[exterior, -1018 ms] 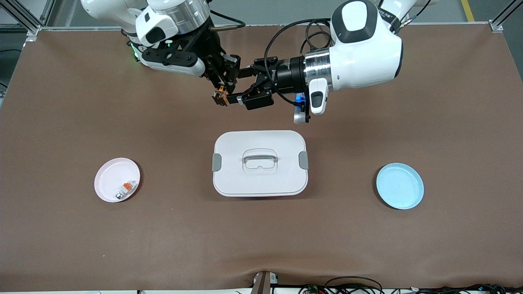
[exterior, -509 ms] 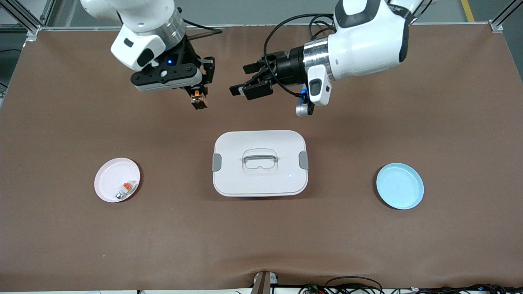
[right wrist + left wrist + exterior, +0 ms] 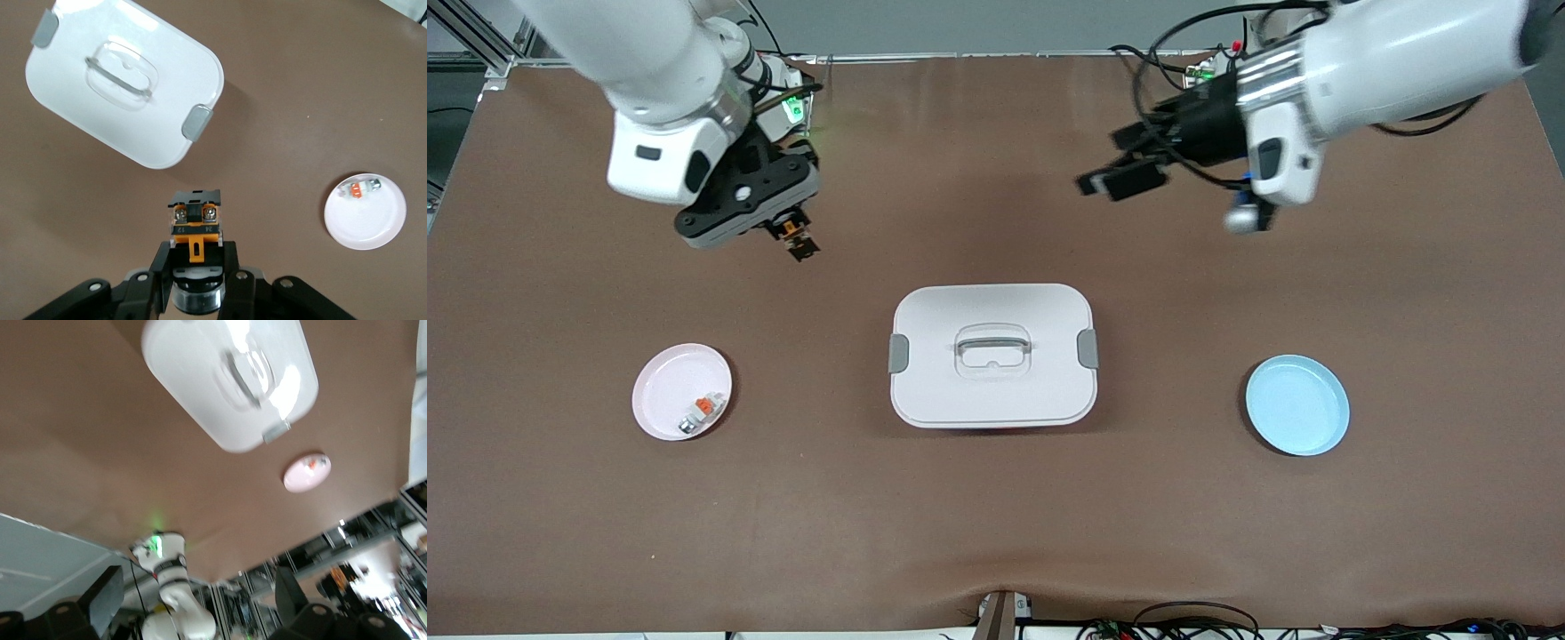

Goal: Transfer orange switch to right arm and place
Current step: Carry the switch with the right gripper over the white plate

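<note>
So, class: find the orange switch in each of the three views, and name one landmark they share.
Front view: orange switch held in the shut right gripper, over bare table.
Right wrist view: switch between the fingertips.
Left wrist view: not in it.
Shared landmark: white lidded box.

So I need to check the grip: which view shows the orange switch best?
The right wrist view: the orange switch sits clamped in the right pincer, close up. The front view shows it tiny; the left wrist view doesn't show it.
</note>
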`<state>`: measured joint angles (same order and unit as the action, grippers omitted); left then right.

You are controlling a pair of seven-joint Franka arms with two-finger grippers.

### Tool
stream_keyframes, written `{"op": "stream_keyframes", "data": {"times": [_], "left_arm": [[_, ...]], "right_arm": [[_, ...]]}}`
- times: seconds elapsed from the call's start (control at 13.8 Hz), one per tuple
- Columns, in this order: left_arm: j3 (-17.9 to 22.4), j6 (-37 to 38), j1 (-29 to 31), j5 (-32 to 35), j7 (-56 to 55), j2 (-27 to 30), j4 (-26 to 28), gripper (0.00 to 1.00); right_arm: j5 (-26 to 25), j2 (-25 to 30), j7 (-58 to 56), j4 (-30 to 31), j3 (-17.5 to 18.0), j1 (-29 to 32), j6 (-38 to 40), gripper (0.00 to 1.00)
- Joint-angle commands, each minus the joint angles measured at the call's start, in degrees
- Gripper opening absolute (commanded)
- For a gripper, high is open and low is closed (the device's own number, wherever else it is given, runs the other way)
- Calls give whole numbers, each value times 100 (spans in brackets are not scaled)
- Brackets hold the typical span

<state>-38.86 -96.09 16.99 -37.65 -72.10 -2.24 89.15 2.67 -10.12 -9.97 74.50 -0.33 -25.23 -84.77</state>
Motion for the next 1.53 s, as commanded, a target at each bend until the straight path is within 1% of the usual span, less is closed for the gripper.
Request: {"op": "stream_keyframes", "data": {"times": [0.0, 0.07, 0.22, 0.36, 0.58, 0.8, 1.02, 1.09, 1.16, 1.24, 1.38, 1.45], "left_arm": [[-25, 782, 602, 870, 107, 224, -335, 100], [-25, 977, 882, 1152, 378, 224, -415, 100], [-16, 1110, 1410, 1610, 1150, 233, -424, 100], [141, 1189, 1815, 1874, 1967, 233, -424, 100], [615, 1207, 1870, 2445, 2962, 242, -416, 100], [1081, 1216, 1878, 2754, 3963, 207, -389, 100], [1713, 1207, 1852, 2877, 5167, 145, -398, 100], [1994, 1181, 1756, 2938, 5449, 102, -416, 100], [2310, 1181, 1451, 3061, 5695, 66, -416, 100], [2817, 1155, 1022, 3158, 5881, 66, -416, 100], [3811, 1032, 125, 3237, 5970, 57, -416, 100], [4120, 927, -149, 3325, 5970, 57, -407, 100]], "right_arm": [[-83, 431, -1266, 652, 94, 500, -162, 0], [-83, 519, -1688, 854, 94, 667, -250, 0], [-30, 747, -2419, 1389, 94, 993, -601, 0], [-30, 836, -3165, 1716, 94, 1230, -795, 0], [-21, 854, -4475, 2190, 94, 1687, -1234, 0], [-21, 845, -5469, 2612, 94, 1978, -1673, 0], [-4, 828, -6601, 3332, 94, 2399, -2586, 0], [-4, 810, -6971, 3465, 94, 2479, -2771, 0], [-4, 801, -7270, 3553, 94, 2575, -2921, 0], [-4, 775, -7543, 3641, 85, 2628, -3071, 0], [-4, 766, -7835, 4027, 85, 2760, -3562, 0], [-21, 766, -7871, 4211, 85, 2769, -3782, 0]]}}
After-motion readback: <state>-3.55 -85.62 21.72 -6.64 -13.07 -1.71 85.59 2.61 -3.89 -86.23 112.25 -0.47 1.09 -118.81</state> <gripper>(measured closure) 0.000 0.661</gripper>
